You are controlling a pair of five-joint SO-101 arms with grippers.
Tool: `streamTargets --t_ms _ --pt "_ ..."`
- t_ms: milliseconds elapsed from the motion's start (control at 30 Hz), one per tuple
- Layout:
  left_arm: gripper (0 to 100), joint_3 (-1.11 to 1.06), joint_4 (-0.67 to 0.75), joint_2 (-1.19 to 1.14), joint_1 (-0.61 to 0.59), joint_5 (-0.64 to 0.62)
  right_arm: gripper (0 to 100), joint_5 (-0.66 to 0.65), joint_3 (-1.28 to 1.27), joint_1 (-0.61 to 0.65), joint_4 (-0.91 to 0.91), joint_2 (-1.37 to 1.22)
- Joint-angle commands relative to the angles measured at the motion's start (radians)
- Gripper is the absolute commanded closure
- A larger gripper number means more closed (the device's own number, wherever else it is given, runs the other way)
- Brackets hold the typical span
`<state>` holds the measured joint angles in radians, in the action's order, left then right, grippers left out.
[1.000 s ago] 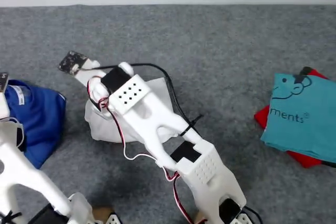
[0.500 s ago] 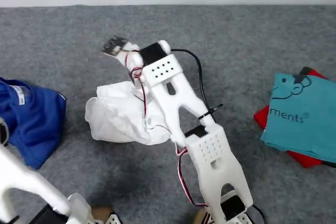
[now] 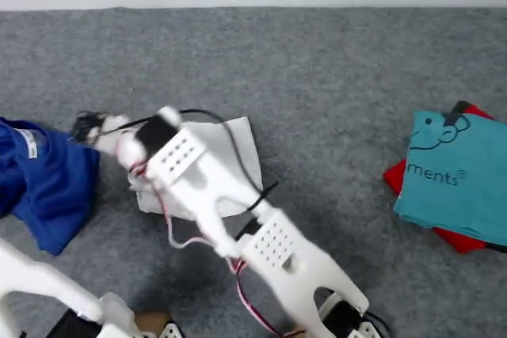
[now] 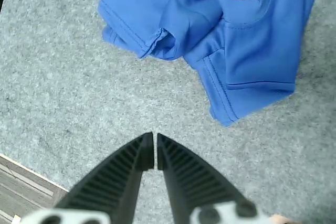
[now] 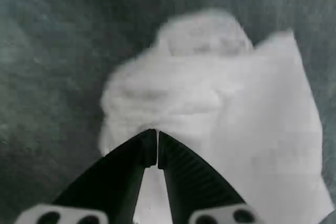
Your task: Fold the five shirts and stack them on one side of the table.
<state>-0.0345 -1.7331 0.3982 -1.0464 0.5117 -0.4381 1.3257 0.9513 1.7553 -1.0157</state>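
Both shut, empty: left gripper [image 4: 155, 139], right gripper [image 5: 157, 135]. Risk of tips snagging white shirt [image 3: 240, 150], dragging fold toward blue shirt [image 3: 49, 186] at nine o'clock.

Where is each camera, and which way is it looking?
High view: fixed above the table, looking down on white shirt, blue shirt, teal shirt, right arm and left arm.
Left wrist view: on the left arm, looking down past its shut left hand at the blue shirt.
Right wrist view: on the right arm, looking down past its shut right hand at the white shirt.
Shared: the high view shows both those shirts too.
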Motion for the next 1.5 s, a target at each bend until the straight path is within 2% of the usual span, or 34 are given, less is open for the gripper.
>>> streamTargets --t_ms 0,267,400,733,900,1200,1467 --pt "98 0.031 -0.017 0.037 -0.005 0.009 98.9 -0.009 0.110 0.022 0.042 0.062" --pt "98 0.031 -0.017 0.037 -0.006 0.012 98.9 -0.014 0.078 -0.186 0.038 0.137" --pt "98 0.039 -0.017 0.038 -0.006 0.009 98.9 -0.009 0.008 -0.213 0.038 0.073" --pt "98 0.094 0.018 0.141 -0.126 0.011 98.9 0.029 -0.011 0.077 0.038 -0.107" --pt "98 0.091 0.018 0.143 -0.164 0.014 98.9 0.035 -0.002 0.114 0.038 -0.125" --pt "98 0.091 0.018 0.143 -0.193 0.048 98.3 0.035 0.146 -0.084 0.035 0.015" --pt "98 0.091 0.017 0.149 -0.193 0.048 94.0 0.040 0.147 -0.274 -0.113 -0.056"
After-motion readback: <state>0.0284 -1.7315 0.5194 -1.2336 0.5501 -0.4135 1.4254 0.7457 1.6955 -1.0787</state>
